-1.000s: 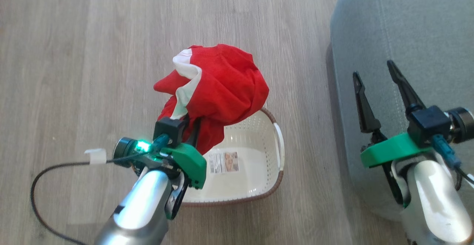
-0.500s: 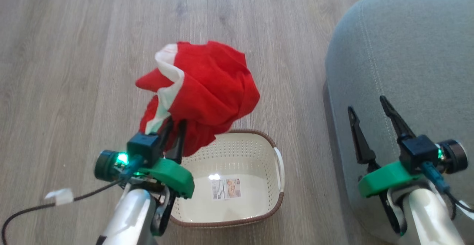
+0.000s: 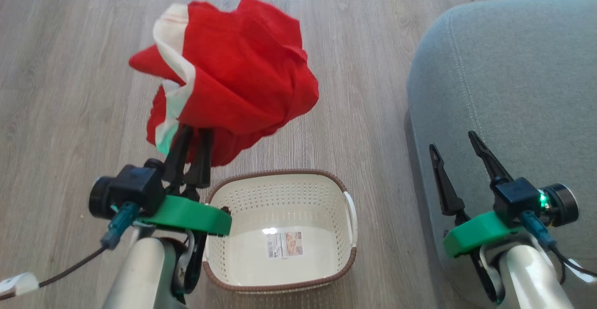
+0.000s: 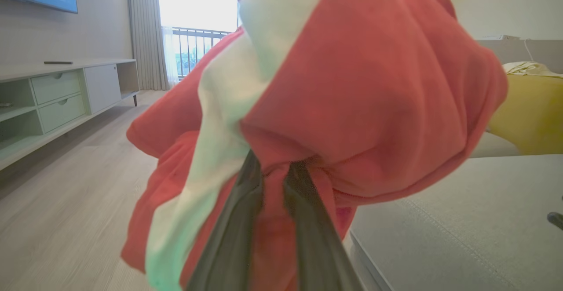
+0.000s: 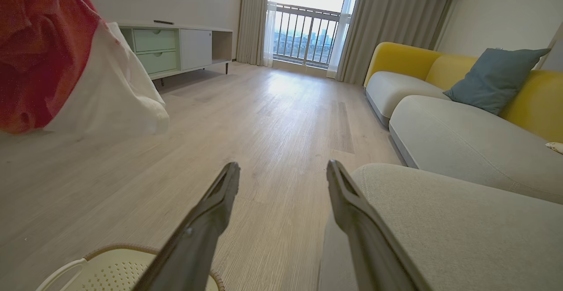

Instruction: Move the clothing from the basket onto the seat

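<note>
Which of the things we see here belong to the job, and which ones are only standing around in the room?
Belong to the job:
- clothing, red, gripped by the left gripper above the floor
- basket, now empty
- seat, grey, nothing on it yet

Only standing around:
- yellow sofa
- blue cushion on that sofa
- low cabinet by the wall

We are in a home living room, with a yellow-and-grey sofa (image 5: 462, 137) bearing a blue cushion (image 5: 492, 78), a grey seat (image 5: 440, 225), a low drawer cabinet (image 5: 176, 49), long curtains (image 5: 387, 27), a balcony railing (image 5: 303, 31) and a wood-plank floor (image 5: 272, 119).
</note>
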`<state>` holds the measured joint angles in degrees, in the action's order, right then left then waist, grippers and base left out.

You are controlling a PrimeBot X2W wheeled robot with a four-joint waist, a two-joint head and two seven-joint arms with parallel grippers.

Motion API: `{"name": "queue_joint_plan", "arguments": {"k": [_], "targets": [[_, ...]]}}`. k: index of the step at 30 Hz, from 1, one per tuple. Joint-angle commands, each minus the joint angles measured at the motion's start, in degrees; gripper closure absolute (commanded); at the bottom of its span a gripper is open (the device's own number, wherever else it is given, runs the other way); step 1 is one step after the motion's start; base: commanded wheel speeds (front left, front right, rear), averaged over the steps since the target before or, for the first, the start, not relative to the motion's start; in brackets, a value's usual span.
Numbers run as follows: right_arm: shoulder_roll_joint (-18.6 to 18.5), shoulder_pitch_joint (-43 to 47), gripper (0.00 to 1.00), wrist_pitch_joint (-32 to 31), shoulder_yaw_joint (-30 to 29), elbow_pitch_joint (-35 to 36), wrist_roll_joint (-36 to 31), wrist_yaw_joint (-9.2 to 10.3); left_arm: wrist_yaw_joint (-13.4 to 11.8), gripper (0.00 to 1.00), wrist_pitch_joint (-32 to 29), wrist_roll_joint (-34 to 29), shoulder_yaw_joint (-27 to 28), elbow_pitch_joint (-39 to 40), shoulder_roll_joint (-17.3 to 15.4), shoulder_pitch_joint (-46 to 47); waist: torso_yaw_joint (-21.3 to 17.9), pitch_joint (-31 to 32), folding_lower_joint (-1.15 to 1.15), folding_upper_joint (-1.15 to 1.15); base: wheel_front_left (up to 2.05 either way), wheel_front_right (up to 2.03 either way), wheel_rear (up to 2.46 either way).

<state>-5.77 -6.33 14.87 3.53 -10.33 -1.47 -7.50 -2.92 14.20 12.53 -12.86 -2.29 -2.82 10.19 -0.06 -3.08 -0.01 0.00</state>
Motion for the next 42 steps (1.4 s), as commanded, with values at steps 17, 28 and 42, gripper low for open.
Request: {"name": "queue_joint_plan", "arguments": {"k": [17,28,42], "targets": [[-0.69,-0.36,0.0,0.13,4.76,2.54,1.15,0.01,-0.35,1.0,0.8,2.18,3.63,10.43,-0.07,1.99,-0.56,1.04,0.01,0.0,0.0,0.0,0.0],[-7.19,-2.4,0.0,0.13,15.55,10.15,3.21,0.01,1.0,1.0,0.8,6.17,2.16,9.12,-0.06,3.22,-0.12,-1.12,0.01,0.0,0.0,0.0,0.0],[-13.01,-7.99,0.0,0.13,23.6,12.5,0.92,0.01,8.0,1.0,0.8,13.27,-2.96,5.86,-0.06,4.54,-0.22,-2.38,0.01,0.0,0.0,0.0,0.0]]}}
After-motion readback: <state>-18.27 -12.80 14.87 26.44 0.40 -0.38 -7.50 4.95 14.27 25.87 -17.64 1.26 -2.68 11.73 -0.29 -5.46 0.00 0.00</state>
